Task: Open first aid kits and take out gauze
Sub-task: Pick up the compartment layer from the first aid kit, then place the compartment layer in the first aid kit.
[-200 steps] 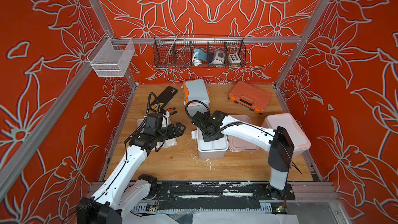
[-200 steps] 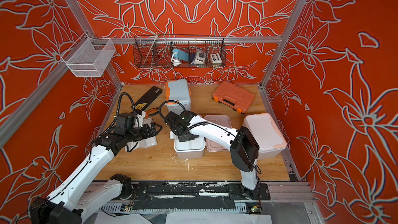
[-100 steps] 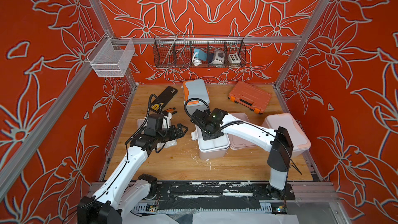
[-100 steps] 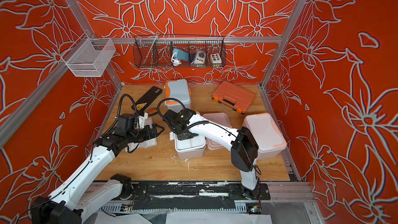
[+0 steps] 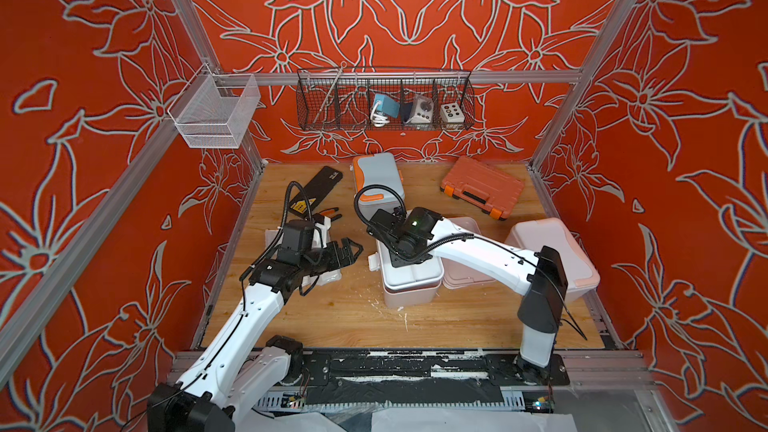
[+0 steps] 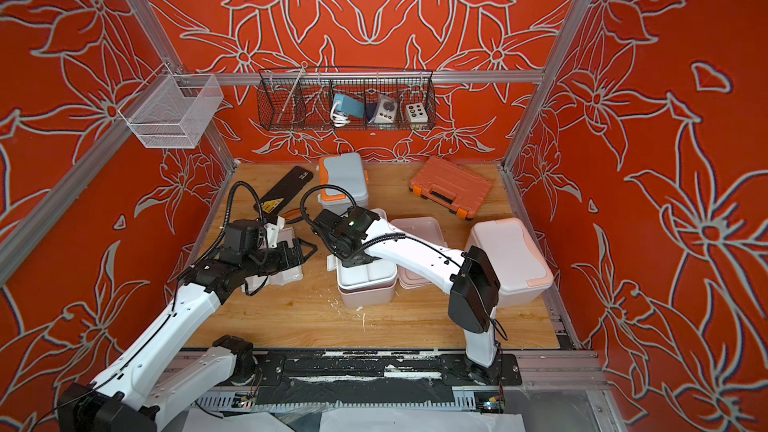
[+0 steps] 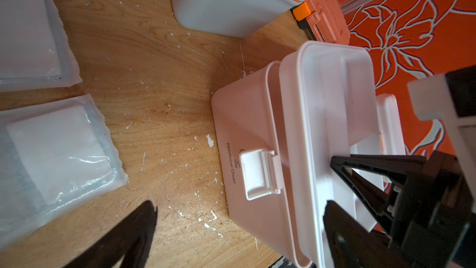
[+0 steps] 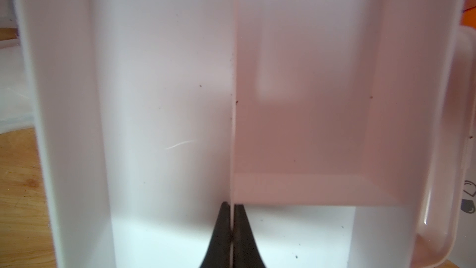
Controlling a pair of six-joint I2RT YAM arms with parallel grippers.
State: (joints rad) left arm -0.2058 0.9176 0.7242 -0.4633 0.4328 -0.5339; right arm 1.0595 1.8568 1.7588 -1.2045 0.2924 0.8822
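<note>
There are three first aid kits: a blue-grey kit, a pink kit and a white-and-peach kit. Two gauze pads show beside the pink kit. There is one orange tool case, one black case and two wire baskets.

pink kit: centre, lid flipped open alongside, white inner tray at its mouth | blue-grey kit: back, closed | white-peach kit: right edge, closed | gauze: two wrapped white pads, flat on wood, left of pink kit
</note>
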